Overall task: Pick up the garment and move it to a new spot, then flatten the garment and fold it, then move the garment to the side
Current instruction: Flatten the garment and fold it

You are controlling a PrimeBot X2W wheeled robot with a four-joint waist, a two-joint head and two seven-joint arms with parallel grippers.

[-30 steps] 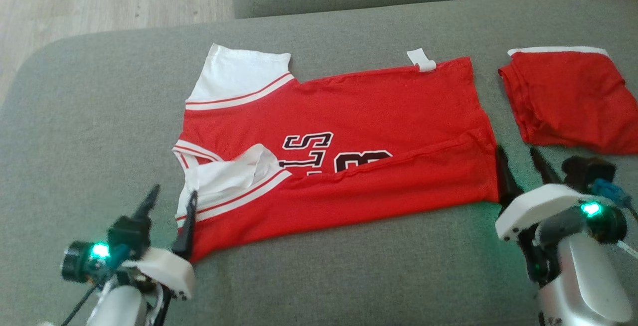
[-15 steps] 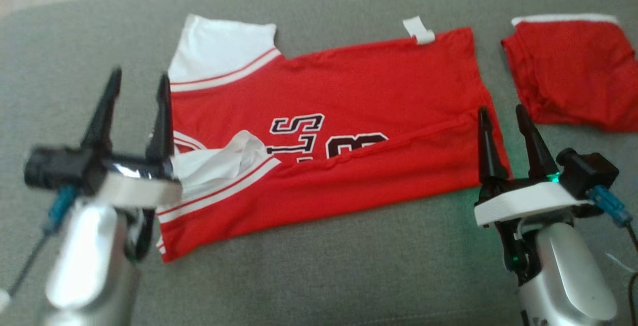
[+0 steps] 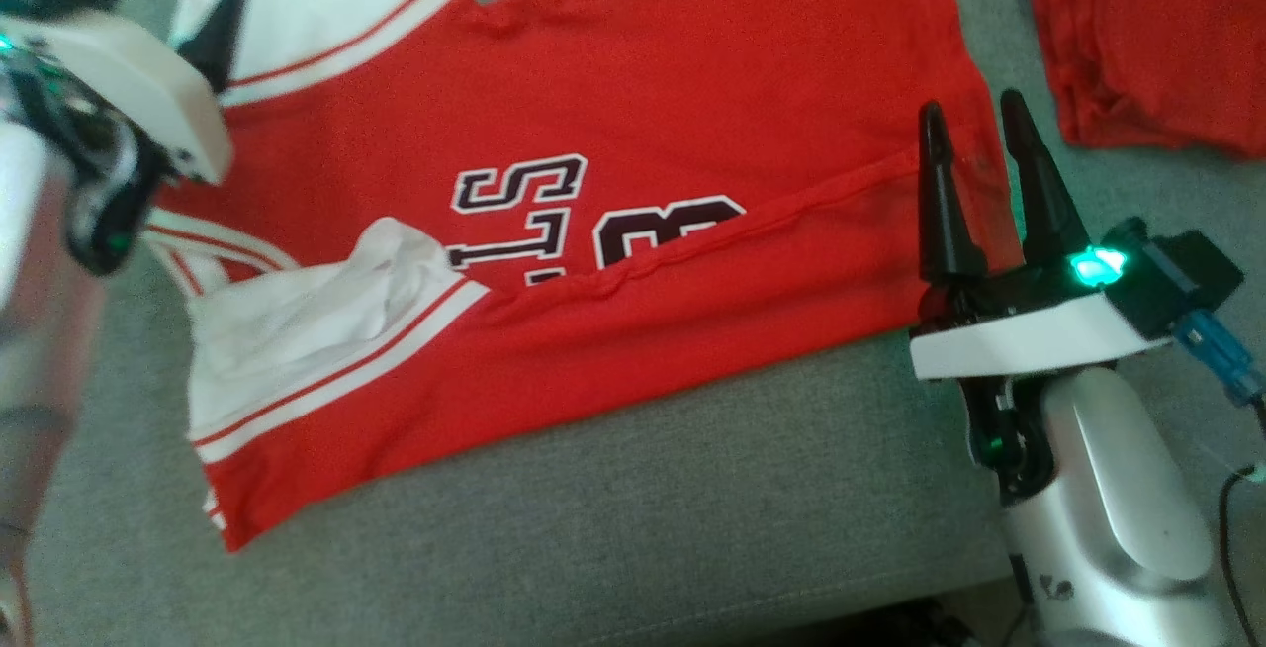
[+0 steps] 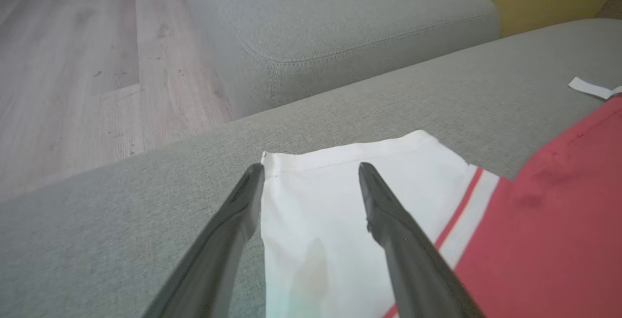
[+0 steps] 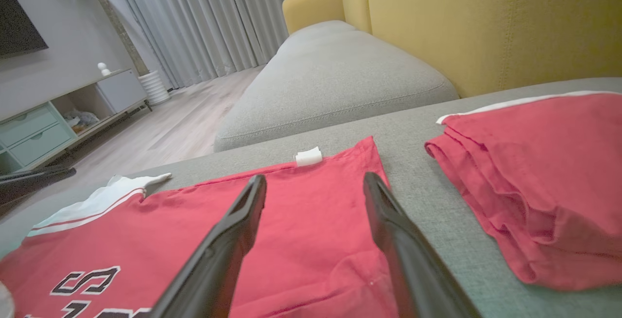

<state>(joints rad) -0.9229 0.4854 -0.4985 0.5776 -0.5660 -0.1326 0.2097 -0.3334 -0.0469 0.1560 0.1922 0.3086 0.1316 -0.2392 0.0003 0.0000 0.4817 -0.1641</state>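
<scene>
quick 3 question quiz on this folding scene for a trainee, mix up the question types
1. True or false: the right gripper is shut on the red jersey.
2. Multiple choice: the left gripper is aimed at A) the white sleeve B) the printed lettering C) the wooden floor.
3. Fill the gap: in the head view, the folded red garment lies to the jersey's ____.

Key: 1 false, its jaws stand open; 2 A; 3 right.
</scene>
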